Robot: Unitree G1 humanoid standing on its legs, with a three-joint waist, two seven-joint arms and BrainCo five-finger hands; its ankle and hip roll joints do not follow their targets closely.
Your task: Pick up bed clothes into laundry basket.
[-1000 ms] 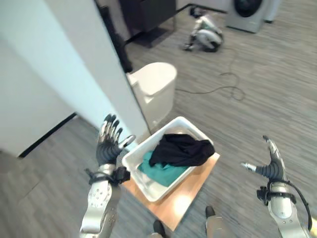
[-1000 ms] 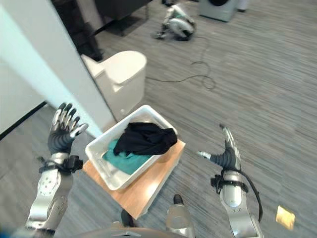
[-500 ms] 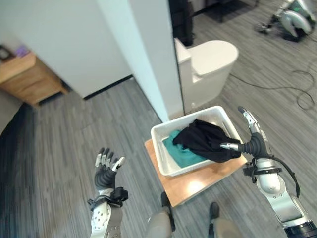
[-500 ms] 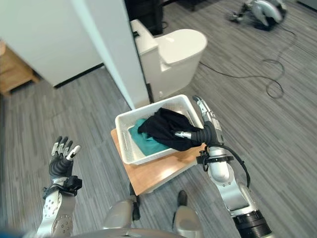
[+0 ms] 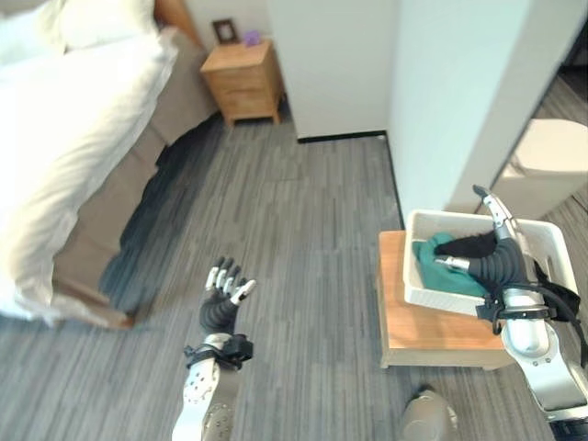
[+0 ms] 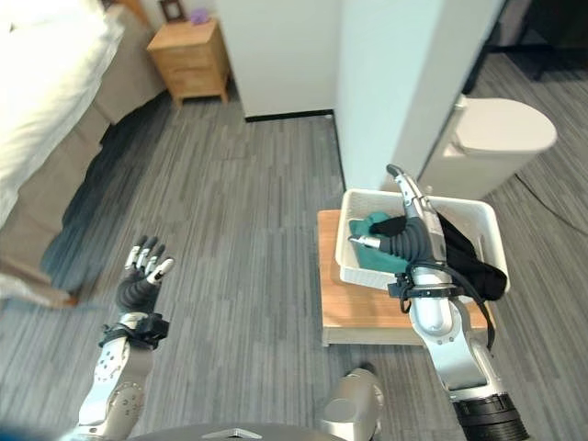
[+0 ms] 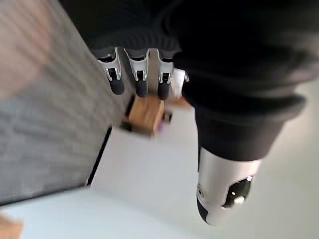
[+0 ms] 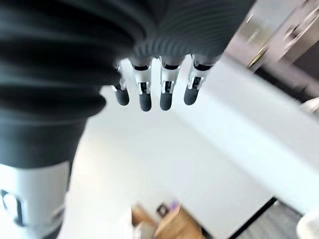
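A white laundry basket [image 6: 459, 204] stands on a low wooden stand [image 6: 354, 308] at the right. In it lie a teal cloth [image 5: 432, 250] and a black cloth [image 6: 464, 253] that hangs over the rim. My right hand [image 6: 409, 241] is raised in front of the basket, open, with straight fingers [image 8: 145, 92] holding nothing. My left hand [image 5: 223, 299] is up over the grey floor, well left of the basket, open and empty, its fingers [image 7: 139, 74] straight. A bed with white bedding [image 5: 64, 119] fills the far left.
A wooden nightstand [image 5: 246, 81] stands by the bed's head against a white wall [image 5: 335, 55]. A white partition [image 6: 413, 73] rises behind the basket, with a white toilet [image 6: 501, 138] beyond it. Grey plank floor [image 5: 303, 239] lies between bed and basket.
The camera has swung left: the basket now sits at the right and the bed and nightstand have come into view. Both hands stay raised and open.
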